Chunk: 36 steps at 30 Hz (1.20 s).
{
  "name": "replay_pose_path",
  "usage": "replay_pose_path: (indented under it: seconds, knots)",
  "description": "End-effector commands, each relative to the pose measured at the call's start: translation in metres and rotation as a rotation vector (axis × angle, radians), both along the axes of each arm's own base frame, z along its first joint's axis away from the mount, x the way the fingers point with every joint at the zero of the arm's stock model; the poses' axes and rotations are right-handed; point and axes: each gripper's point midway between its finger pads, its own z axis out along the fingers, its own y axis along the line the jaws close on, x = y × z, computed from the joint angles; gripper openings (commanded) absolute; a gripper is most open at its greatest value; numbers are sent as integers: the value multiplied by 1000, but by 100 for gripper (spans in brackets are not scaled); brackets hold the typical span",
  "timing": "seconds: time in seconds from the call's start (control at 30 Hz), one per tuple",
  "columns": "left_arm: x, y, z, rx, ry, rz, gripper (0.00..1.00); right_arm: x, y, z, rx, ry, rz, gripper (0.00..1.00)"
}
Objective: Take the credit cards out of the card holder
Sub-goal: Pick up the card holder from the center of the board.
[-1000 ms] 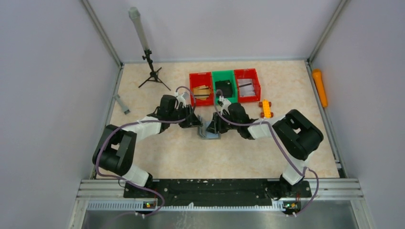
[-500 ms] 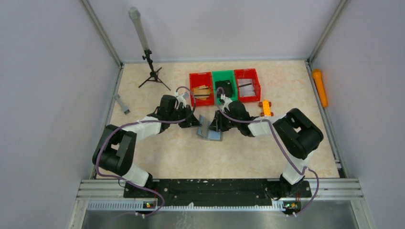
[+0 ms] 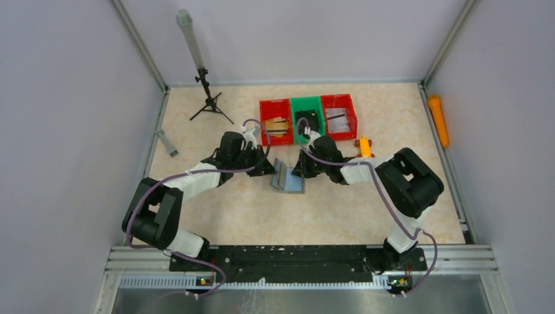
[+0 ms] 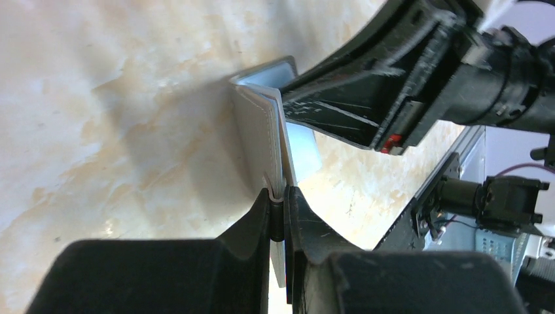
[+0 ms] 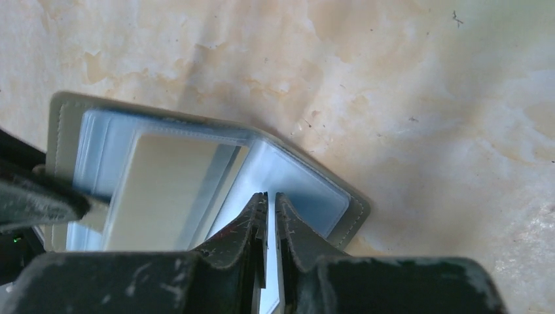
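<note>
The holder (image 3: 294,183) lies open mid-table near three bins (image 3: 275,102) (red, green, red). Left gripper (image 4: 277,196) pinches its raised flap; right gripper (image 5: 267,199) is closing, still empty, beside a pocketed card (image 5: 163,190).

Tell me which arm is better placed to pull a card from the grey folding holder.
Right, probably. The left gripper pinches the flat grey folding card holder by its raised cover, holding it open. The right gripper is closing over its shiny pockets, beside a pale rectangular card.
</note>
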Motion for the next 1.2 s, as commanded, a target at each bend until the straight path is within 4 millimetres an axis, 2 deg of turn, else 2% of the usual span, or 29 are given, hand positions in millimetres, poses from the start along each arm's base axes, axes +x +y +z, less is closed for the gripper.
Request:
replay_pose_path:
  seconds: [0.0,0.2,0.4,0.43,0.5,0.6,0.67,0.77,0.8,0.87,0.93,1.07,1.17]
  knots:
    - [-3,-24,27,-58,-125,-101,9,6,1,-4,-17,15,14,8]
    - [0,-24,13,6,-86,-89,9,6,1,1,-11,3,17,8]
    - [1,-18,16,30,-110,-67,9,15,-16,14,-60,-69,-65,5]
    - [2,-16,16,43,-110,-57,9,18,-23,16,-78,-83,-93,2]
    - [5,-11,12,73,-107,-32,8,23,-39,25,-102,-138,-174,3]
    - [10,-3,4,127,-86,13,8,27,-59,51,-93,-237,-265,17]
    - [11,0,-2,152,-66,29,8,27,-66,55,-101,-260,-286,35]
    - [12,1,-7,162,-48,32,8,28,-67,50,-125,-242,-284,52]
    - [12,0,-7,160,-43,27,9,27,-63,48,-121,-228,-268,55]
    - [11,-2,-9,159,-34,21,9,24,-51,43,-94,-202,-212,55]
    - [11,-3,-10,154,-27,13,10,18,-39,35,-65,-168,-153,51]
    - [8,-8,-9,123,-14,-12,14,17,-33,13,-116,-80,-114,51]
    - [6,-13,-11,82,14,-37,21,15,-28,7,-110,-52,-89,51]
